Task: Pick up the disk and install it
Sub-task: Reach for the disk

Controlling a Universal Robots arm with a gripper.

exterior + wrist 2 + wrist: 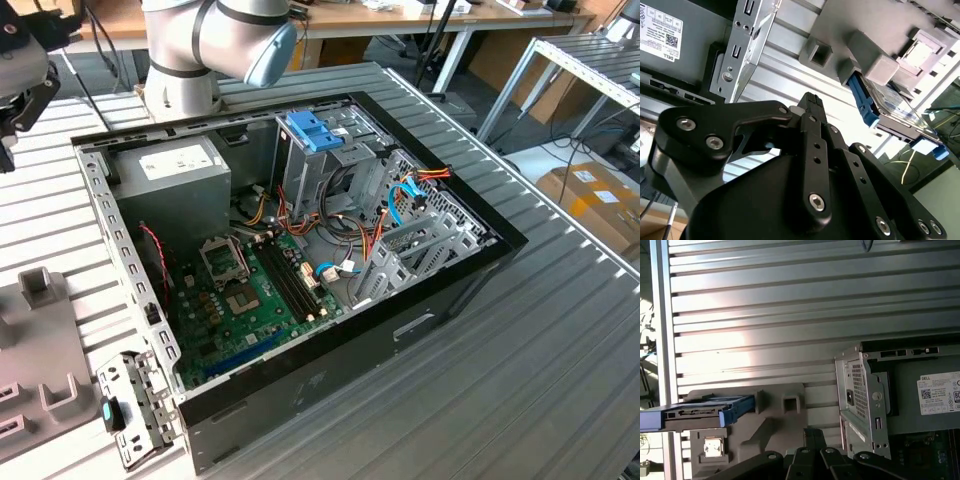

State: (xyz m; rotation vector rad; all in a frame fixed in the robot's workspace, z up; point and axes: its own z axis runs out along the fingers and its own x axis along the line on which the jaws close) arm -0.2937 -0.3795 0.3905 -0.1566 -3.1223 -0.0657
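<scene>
Disk (pixel 695 412) resting in its grey holder (pixel 775 420), our gripper (pixel 811 102) nearby.
The jaws stand shut, holding nothing; the computer case (pixel 300 385) lies to the exterior view's right.

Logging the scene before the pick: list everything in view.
table: one, silver, slatted, under everything
computer case: one, black, open, on the table
power supply: one, grey, inside the case
motherboard: one, green, on the case floor
drive cage: one, bare metal, blue-topped, inside the case
fixture: one, grey, on the table beside the case
disk: one, silver-grey with blue frame, seated on the fixture
robot arm: one, grey, at the case's far side
gripper: one, black, above the table, apart from the disk
</scene>
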